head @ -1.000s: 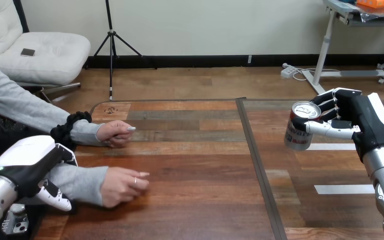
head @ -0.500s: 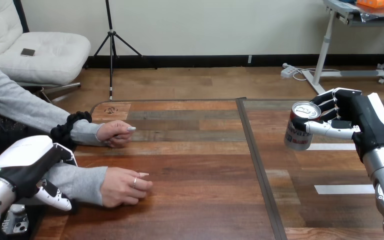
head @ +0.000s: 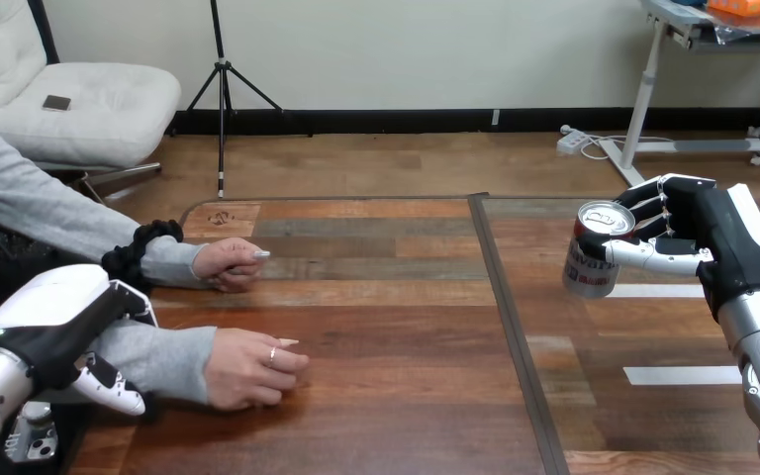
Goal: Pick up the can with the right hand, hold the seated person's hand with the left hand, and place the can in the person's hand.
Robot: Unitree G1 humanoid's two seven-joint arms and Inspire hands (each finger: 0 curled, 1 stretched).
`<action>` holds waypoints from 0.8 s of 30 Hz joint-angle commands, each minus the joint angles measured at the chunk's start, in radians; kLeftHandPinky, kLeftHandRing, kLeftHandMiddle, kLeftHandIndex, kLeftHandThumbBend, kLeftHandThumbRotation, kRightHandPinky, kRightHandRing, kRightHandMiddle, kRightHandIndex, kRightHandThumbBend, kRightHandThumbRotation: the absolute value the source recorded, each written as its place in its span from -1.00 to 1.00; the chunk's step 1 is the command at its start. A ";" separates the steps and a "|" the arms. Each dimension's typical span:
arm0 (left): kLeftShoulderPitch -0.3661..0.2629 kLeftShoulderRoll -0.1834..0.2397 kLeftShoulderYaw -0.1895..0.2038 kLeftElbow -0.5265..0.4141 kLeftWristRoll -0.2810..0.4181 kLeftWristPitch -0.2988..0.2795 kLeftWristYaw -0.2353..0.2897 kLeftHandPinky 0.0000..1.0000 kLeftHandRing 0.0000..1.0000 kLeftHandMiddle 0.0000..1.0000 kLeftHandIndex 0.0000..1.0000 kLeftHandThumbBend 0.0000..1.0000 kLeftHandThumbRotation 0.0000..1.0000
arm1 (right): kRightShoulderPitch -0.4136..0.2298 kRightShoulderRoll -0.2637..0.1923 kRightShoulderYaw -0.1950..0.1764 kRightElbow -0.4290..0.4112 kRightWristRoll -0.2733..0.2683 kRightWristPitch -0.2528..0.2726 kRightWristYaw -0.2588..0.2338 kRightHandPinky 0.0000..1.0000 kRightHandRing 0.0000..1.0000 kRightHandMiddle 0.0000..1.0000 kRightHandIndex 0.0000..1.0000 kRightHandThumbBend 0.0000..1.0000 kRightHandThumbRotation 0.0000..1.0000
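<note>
Can (head: 594, 259) is clamped in the right hand (head: 698, 237), raised over the right side of the worktop (head: 386, 327). At near left, the left hand (head: 54, 322) is seen over the person's forearm (head: 158, 356); whether it is open cannot be told.

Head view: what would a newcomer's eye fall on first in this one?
First the can at the view's right, with the right hand curled round it. Then, at the left, the person's nearer hand and the person's farther hand, both resting on the wooden table. The left hand sits low at the left edge, by the sleeve of the nearer arm.
</note>
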 commanded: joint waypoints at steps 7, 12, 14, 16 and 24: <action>-0.041 0.049 0.087 -0.138 -0.039 0.046 -0.008 -0.61 -0.50 -0.34 -0.03 0.69 -1.00 | -0.103 -0.014 -0.010 -0.054 0.015 -0.033 -0.012 -0.35 -0.27 -0.18 -0.11 0.41 -1.00; -0.028 0.046 0.098 -0.160 -0.053 0.045 -0.012 -0.51 -0.39 -0.24 -0.04 0.65 -1.00 | -0.103 -0.015 -0.005 -0.055 0.007 -0.032 -0.020 -0.34 -0.26 -0.17 -0.10 0.40 -1.00; -0.024 0.045 0.103 -0.167 -0.060 0.045 -0.015 -0.47 -0.35 -0.22 -0.04 0.63 -1.00 | -0.103 -0.015 -0.004 -0.056 0.006 -0.030 -0.020 -0.33 -0.25 -0.16 -0.10 0.40 -1.00; -0.020 0.044 0.106 -0.172 -0.066 0.043 -0.018 -0.42 -0.31 -0.17 -0.04 0.60 -1.00 | -0.102 -0.016 -0.003 -0.057 0.004 -0.029 -0.021 -0.33 -0.25 -0.16 -0.10 0.39 -1.00; -0.003 0.044 0.118 -0.196 -0.079 0.030 -0.023 -0.32 -0.22 -0.10 -0.05 0.55 -1.00 | -0.100 -0.014 -0.004 -0.058 0.006 -0.038 -0.021 -0.33 -0.25 -0.16 -0.10 0.40 -1.00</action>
